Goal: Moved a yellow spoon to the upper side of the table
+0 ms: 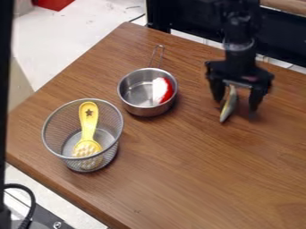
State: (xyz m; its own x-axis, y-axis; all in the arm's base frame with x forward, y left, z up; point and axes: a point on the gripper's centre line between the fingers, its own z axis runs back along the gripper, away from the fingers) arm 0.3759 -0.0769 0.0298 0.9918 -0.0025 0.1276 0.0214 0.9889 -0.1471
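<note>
Yellow utensil (88,125) in mesh basket (50,142), metal pan (137,92) nearby, gripper (237,104) at slim yellowish object (228,107)

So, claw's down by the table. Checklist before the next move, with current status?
1. Claw open: ok, fingers apart.
2. Slim yellowish piece free of the claw: cannot tell; it stands between the fingers, close to the picture-left one.
3. That piece is the yellow spoon: cannot tell, it appears edge-on.
4. Piece lying flat on the table: not ok, it looks tilted up on edge.
5. Pan away from the claw: ok, off to picture left, red-and-white item inside.
6. Yellow star-handled utensil in the mesh basket: ok.
</note>
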